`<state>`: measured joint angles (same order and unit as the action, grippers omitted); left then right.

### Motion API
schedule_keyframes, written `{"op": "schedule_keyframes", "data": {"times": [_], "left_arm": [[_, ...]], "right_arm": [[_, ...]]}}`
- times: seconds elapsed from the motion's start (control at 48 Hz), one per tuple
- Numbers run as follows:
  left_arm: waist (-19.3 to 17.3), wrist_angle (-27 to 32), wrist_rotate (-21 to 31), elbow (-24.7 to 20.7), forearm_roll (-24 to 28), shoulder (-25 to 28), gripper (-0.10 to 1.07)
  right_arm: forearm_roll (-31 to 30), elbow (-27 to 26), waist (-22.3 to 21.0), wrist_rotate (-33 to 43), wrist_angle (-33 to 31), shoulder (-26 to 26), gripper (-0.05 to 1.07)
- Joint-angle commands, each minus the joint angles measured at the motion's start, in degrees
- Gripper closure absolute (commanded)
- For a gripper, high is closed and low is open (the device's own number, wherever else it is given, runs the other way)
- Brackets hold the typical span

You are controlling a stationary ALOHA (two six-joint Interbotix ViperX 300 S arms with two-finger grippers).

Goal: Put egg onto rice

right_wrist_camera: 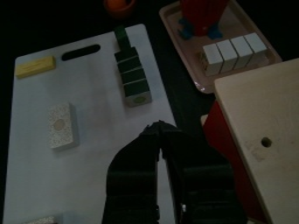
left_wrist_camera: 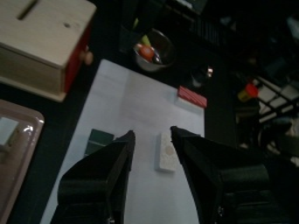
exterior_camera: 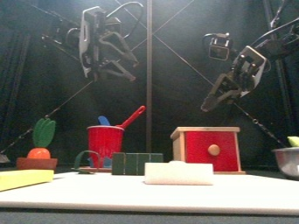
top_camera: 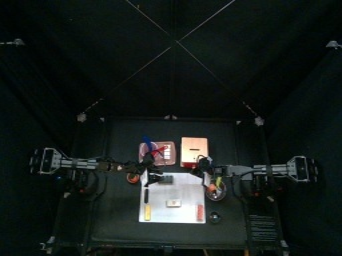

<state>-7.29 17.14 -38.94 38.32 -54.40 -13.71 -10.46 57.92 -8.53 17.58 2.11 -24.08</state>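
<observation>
1. The black table is carrying the whole layout, with both arms hanging above it, one reaching in from each side.
2. The white board is lying at the near middle of the table, with the small pieces sitting on it.
3. The red-fronted wooden box is standing at the far right behind the board; the red cup with its utensils is standing at the far left, a toy carrot pot further left.
4. The left gripper is hovering high over the board with its jaws spread wide and nothing between them, pointing down toward the white rice block.
5. The right gripper is resting above the board's right side, jaws pressed together and empty.
6. The dark green blocks are lying in a row near the board's far edge.
7. The rice block is lying on the board's centre, bare on top.
8. The egg, a flat yellow piece, is sitting at the board's near-left corner, well apart from the rice and untouched.
9. Judgement: the step in hand is the approach, nothing yet being picked. The next move probably calls for the left gripper to swing toward the near-left corner, drop over the egg, and close on its narrow sides.
</observation>
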Motion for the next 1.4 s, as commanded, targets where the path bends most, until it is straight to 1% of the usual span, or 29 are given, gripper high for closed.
{"op": "schedule_keyframes", "data": {"times": [0.0, 0.062, 0.146, 0.167, 0.188, 0.312, 0.354, 0.375, 0.458, 0.562, 0.583, 0.604, 0.625, 0.688, 0.771, 0.792, 0.854, 0.979, 1.0, 1.083, 1.188, 1.229, 1.25, 1.375], "left_arm": [[-1.23, 5.80, 1.49, -4.39, 5.98, 1.14, 0.19], [-1.32, 8.96, 3.87, -5.80, 10.46, 2.02, 0.19], [-1.58, 13.89, 8.61, -7.82, 18.19, 3.08, 0.19], [-1.58, 16.00, 10.90, -8.70, 21.27, 3.52, 0.19], [-1.58, 17.31, 12.66, -9.32, 23.29, 3.69, 0.19], [-1.14, 23.99, 24.43, -12.74, 32.61, 5.27, 0.19], [-0.70, 25.31, 28.56, -13.10, 35.16, 5.45, 0.19], [0.18, 25.75, 31.73, -12.92, 36.91, 5.63, 0.19], [2.55, 25.66, 39.81, -12.04, 40.69, 5.71, 0.19], [4.83, 25.58, 50.98, -11.07, 43.42, 5.63, 0.18], [5.45, 25.40, 54.58, -10.90, 43.77, 5.63, 0.18], [5.63, 25.31, 55.90, -10.81, 43.86, 5.63, 0.18], [6.15, 24.87, 59.50, -10.63, 44.12, 5.63, 0.17], [7.47, 24.26, 66.27, -10.28, 45.18, 5.63, 0.17], [9.23, 23.91, 74.88, -9.84, 48.52, 5.71, 0.17], [9.93, 23.99, 77.96, -9.67, 49.57, 5.80, 0.17], [10.90, 24.70, 84.55, -9.14, 51.50, 5.98, 0.17], [12.74, 27.25, 96.68, -8.61, 53.70, 5.98, 0.14], [13.54, 28.13, 99.23, -8.53, 54.14, 6.15, 0.13], [15.64, 30.41, 105.38, -8.53, 54.76, 6.59, 0.10], [18.02, 32.96, 111.88, -8.53, 54.84, 7.12, 0.04], [18.90, 33.05, 114.17, -8.53, 54.67, 7.73, 0.01], [19.51, 33.05, 116.10, -8.53, 54.76, 8.17, 0.00], [22.50, 32.78, 124.63, -9.05, 55.02, 11.51, -0.02]], "right_arm": [[0.18, -0.79, -0.26, -0.09, 0.26, -0.35, 0.76], [0.18, -0.88, -0.18, 0.00, 0.26, -0.26, 0.76], [0.26, -0.97, -0.18, 0.00, 0.18, -0.09, 0.76], [0.35, -1.05, -0.18, 0.00, 0.26, -0.09, 0.76], [0.35, -1.05, -0.18, 0.00, 0.26, 0.00, 0.76], [0.70, -1.41, -0.09, 0.00, 0.18, 0.70, 0.76], [0.88, -1.49, 0.00, 0.00, 0.26, 1.05, 0.76], [0.88, -1.49, 0.09, 0.00, 0.18, 1.14, 0.76], [0.79, -1.67, 0.00, -0.09, 0.18, 1.85, 0.76], [0.62, -1.93, -0.09, -0.09, 0.26, 2.64, 0.76], [0.62, -2.02, -0.09, -0.09, 0.18, 2.81, 0.76], [0.53, -2.11, -0.09, -0.09, 0.26, 2.90, 0.76], [0.53, -2.20, -0.09, -0.09, 0.26, 3.16, 0.76], [0.53, -2.37, -0.09, -0.09, 0.26, 3.52, 0.76], [0.44, -2.46, 0.00, -0.09, 0.18, 3.69, 0.76], [0.44, -2.46, 0.00, -0.09, 0.18, 3.69, 0.76], [0.44, -2.46, 0.00, -0.18, 0.26, 3.69, 0.76], [0.09, -2.46, 0.00, -0.18, 0.18, 3.69, 0.76], [0.09, -2.46, 0.00, -0.18, 0.18, 3.69, 0.76], [-0.09, -2.55, 0.18, -0.18, 0.18, 3.69, 0.76], [-0.09, -2.55, 0.18, -0.18, 0.18, 3.69, 0.76], [-0.18, -2.55, 0.18, -0.26, 0.26, 3.69, 0.76], [-0.18, -2.55, 0.18, -0.35, 0.18, 3.69, 0.76], [-0.70, -2.55, 0.18, -0.35, 0.18, 3.69, 0.76]]}}
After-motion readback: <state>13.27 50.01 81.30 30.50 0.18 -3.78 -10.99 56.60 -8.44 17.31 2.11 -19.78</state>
